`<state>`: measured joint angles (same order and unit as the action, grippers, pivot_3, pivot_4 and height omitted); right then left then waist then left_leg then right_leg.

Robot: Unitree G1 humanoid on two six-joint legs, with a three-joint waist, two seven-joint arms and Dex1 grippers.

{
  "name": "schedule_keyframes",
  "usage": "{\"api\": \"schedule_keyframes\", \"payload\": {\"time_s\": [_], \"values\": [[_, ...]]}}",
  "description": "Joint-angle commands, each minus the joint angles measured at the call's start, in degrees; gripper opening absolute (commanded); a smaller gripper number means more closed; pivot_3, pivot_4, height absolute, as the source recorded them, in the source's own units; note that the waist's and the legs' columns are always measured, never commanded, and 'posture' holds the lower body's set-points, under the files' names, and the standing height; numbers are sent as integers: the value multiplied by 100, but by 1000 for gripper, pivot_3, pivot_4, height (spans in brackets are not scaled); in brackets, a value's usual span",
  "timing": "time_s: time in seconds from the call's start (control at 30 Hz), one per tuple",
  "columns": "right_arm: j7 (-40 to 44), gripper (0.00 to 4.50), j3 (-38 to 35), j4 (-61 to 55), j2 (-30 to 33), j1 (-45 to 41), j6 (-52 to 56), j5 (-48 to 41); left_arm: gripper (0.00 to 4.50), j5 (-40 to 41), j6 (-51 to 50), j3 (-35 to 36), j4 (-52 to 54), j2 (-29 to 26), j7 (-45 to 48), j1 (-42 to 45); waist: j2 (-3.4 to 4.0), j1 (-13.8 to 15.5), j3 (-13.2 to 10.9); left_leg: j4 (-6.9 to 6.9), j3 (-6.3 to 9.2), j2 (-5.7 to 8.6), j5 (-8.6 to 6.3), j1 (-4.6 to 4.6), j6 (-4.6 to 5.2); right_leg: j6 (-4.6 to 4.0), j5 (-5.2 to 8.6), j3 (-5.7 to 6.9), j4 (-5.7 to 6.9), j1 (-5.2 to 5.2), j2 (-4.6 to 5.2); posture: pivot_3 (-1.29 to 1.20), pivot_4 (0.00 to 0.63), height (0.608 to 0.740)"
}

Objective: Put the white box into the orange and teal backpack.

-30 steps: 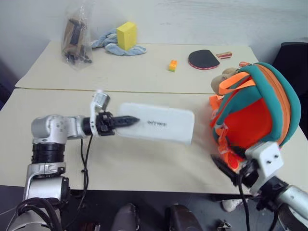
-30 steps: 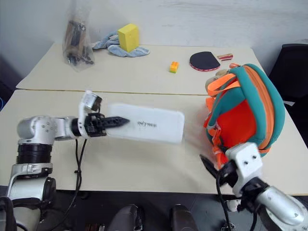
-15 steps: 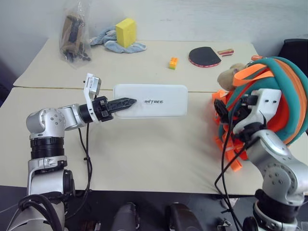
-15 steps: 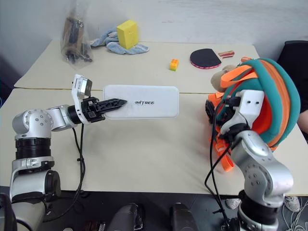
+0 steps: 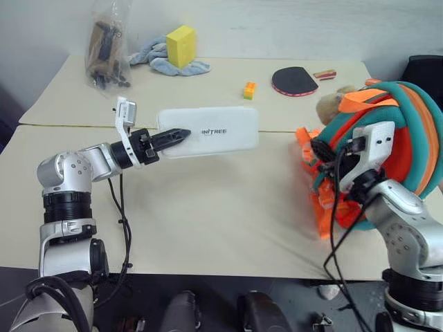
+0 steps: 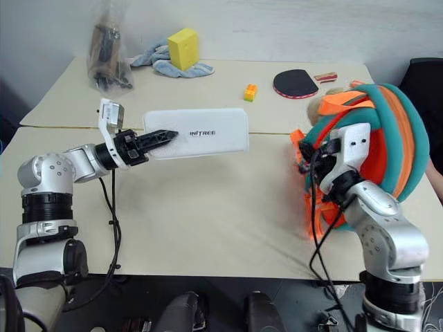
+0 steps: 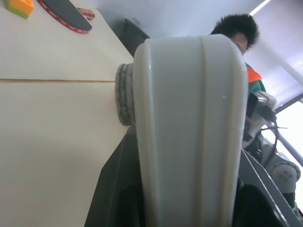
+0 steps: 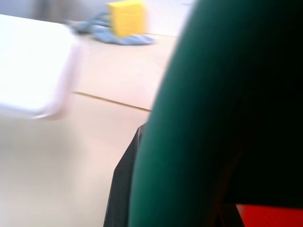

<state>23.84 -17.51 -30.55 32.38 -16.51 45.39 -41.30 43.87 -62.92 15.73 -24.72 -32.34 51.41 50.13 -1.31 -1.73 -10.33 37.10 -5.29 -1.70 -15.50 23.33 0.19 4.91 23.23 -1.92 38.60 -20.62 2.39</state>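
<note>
Two black fingers of the left gripper (image 5: 168, 137) are clamped on the near end of the white box (image 5: 211, 131), holding it off the table (image 5: 208, 221), roughly level, its long side running toward the orange and teal backpack (image 5: 391, 138). Dark lettering shows on the box's top, and in the left wrist view the box's end (image 7: 189, 132) rises straight out from between the fingers. The box's far end is near the backpack but apart from it, with bare table between them. The right gripper (image 6: 309, 153) is pressed against the backpack's front, at the teal trim and orange straps; its fingers are closed, and whether they pinch any fabric cannot be told. The backpack stands upright at the right side of the table, its tan plush toy (image 5: 331, 107) at its top left. Farther back from the backpack lie a table tennis paddle (image 5: 293, 80) and a small orange and yellow block (image 5: 248, 90); well away to its left are a yellow sponge block (image 5: 181, 48) on a blue cloth (image 5: 160, 61) and a clear bag (image 5: 107, 48) of dark items.
</note>
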Motion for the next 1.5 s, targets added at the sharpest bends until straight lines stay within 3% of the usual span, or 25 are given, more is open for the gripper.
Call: {"api": "schedule_keyframes", "payload": {"time_s": [0.03, 0.17, 0.27, 0.43, 0.63, 0.7, 0.87, 1.13, 1.33, 1.5], "values": [[920, 23, -357, -613, 595, 111, 204, -978, 1297, 109, 401, 152, 5, -249, 595, 314, -1, -1, -3, 1, 0, 0, 0, 0, 0, 0, 0, 0, -2, 0, 0, 0, 150, 740], [1827, 23, -1036, -721, 1487, 291, 624, -2559, 1297, 475, 454, 558, -251, -372, 985, 796, -22, 9, -22, 2, 2, -2, 0, 1, 1, 0, 0, 4, -4, 2, -1, 0, 150, 740], [2460, 23, -1699, -639, 2245, 589, 1008, -3677, 1297, 397, 598, 466, -186, -439, 1221, 919, -24, 12, -24, 1, 5, -1, -3, 3, 7, 0, 0, 8, -14, 8, 1, 0, 150, 740], [3198, 23, -2809, -323, 3193, 1200, 1687, -4739, 1297, 466, 617, 130, 445, -370, 1616, 845, -34, 19, -30, 6, 7, -2, -7, -1, 12, 0, 0, 8, -26, 21, 2, 0, 150, 740], [3467, 23, -3260, -281, 3444, 1734, 1941, -4777, 1297, 177, 1206, -483, 1038, 35, 1832, 704, -43, 38, -32, 12, 12, 1, -8, 0, 20, 5, -2, 10, -37, 33, 4, 0, 150, 740], [3483, 23, -3285, -251, 3477, 1846, 1994, -4728, 1297, 141, 1329, -612, 937, 172, 1922, 849, -43, 36, -32, 13, 12, 2, -8, -1, 20, 7, -4, 10, -39, 35, 3, 0, 150, 740], [3369, 23, -3370, -133, 3352, 2113, 1971, -4558, 1297, -932, 2690, -1520, 459, 193, 2591, 957, -45, 31, -33, 9, 10, 2, -7, -1, 20, 7, -4, 9, -46, 35, -1, 0, 150, 740], [3365, 23, -3799, -300, 3293, 2492, 1957, -4793, 1297, -1753, 3966, -2037, -411, 315, 3386, 1397, -47, 54, -35, 11, 11, 2, -10, 4, 26, 12, -6, 9, -53, 35, -2, 0, 150, 740], [3184, 23, -3351, -450, 3207, 2294, 1613, -4686, 1297, -1922, 4049, -2278, -538, 858, 3520, 1660, -47, 114, -35, 13, 10, 3, -12, 6, 30, 16, -9, 7, -57, 35, 0, 0, 150, 740], [2794, 23, -2389, -724, 2948, 1860, 1070, -4257, 1297, -2396, 4306, -2705, -426, 2057, 2551, 1501, -47, 181, -35, 22, 12, 3, -13, 7, 33, 18, -10, 6, -55, 37, 0, 0, 150, 740]]}}
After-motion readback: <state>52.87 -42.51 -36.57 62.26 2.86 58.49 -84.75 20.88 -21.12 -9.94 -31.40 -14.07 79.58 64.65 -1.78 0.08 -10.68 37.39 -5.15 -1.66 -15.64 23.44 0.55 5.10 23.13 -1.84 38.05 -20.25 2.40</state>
